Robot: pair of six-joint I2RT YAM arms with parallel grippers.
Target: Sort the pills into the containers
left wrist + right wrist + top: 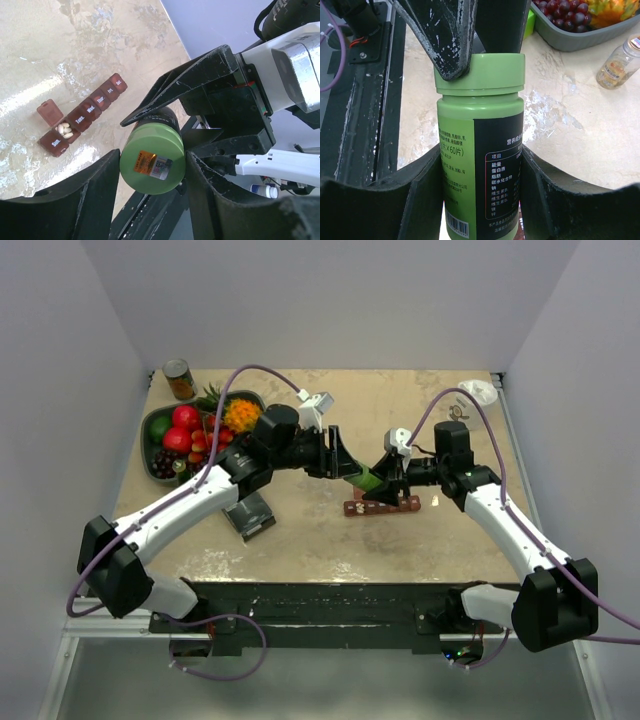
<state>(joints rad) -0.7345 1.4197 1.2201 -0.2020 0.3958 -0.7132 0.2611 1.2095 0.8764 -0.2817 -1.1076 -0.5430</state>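
Close by R gripper [378, 482]: containers [385, 506]

The bottle [366, 480] sits between left hand [348, 470] and right hand [388, 480], by the containers [383, 506]; fruit tray [146, 440] far left.

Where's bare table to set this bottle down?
Bare table in front of the pill strip, and behind the bottle, between fruit tray and white object. Crowded: left side with tray, can and dark box; centre around bottle and strip.

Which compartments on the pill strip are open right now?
Only one: the compartment next to Sun., lid flipped back, white pills inside; the other lids on the strip lie shut.
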